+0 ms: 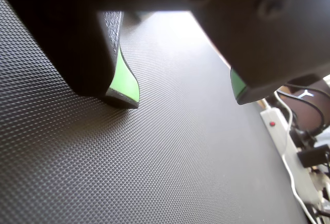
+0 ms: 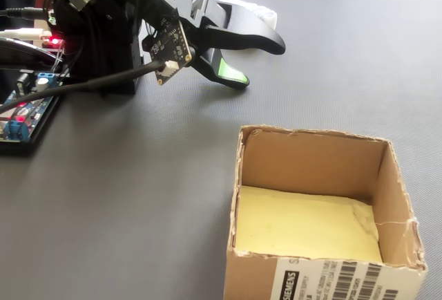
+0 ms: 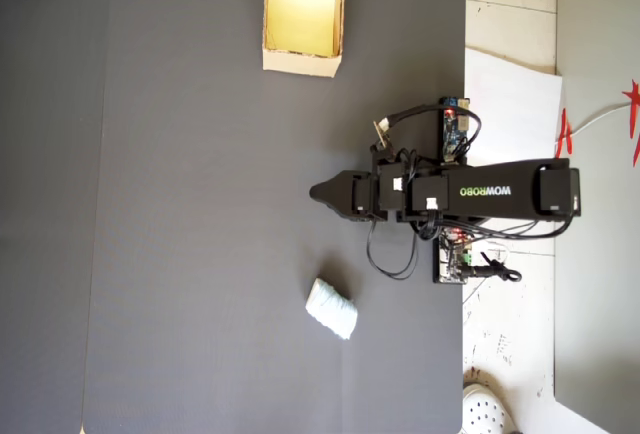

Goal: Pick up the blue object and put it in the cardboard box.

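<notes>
The blue object [image 3: 331, 308] is a pale wrinkly lump lying on the dark mat, apart from my gripper [image 3: 320, 194] and below it in the overhead view. In the fixed view only a bit of the lump [image 2: 261, 12] peeks out behind the upper jaw. My gripper [image 2: 261, 63] [image 1: 183, 99] is open just above the mat, its green pads [image 1: 125, 82] wide apart with only bare mat between them. The cardboard box [image 3: 300, 62] stands at the top of the overhead view, far from the gripper. In the fixed view the box [image 2: 311, 162] is in front, with a yellowish inside that holds nothing.
The arm's base and circuit boards [image 2: 21, 113] sit at the left of the fixed view, with cables. A white power strip [image 1: 289, 146] lies past the mat's edge. White paper [image 3: 510, 94] and a shoe [image 3: 490, 409] lie on the floor right of the mat.
</notes>
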Available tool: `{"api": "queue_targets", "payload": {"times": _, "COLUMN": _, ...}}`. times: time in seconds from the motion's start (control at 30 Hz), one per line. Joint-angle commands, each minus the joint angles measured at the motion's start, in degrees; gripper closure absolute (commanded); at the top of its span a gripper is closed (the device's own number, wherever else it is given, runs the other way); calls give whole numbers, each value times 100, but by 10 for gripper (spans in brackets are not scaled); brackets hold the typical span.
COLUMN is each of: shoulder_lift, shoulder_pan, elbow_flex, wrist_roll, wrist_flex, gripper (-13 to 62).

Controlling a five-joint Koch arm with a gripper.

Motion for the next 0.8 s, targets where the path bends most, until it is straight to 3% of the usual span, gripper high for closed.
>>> {"api": "queue_targets", "payload": {"times": 0.0, "shoulder_lift": 501, "shoulder_pan": 0, "elbow_flex": 211, "wrist_roll": -18, "wrist_flex": 650, "gripper": 147}}
{"api": "queue_targets", "payload": {"times": 0.77, "shoulder_lift": 501, "shoulder_pan": -9, "elbow_flex": 211, "wrist_roll": -9, "wrist_flex": 650, "gripper": 148}}
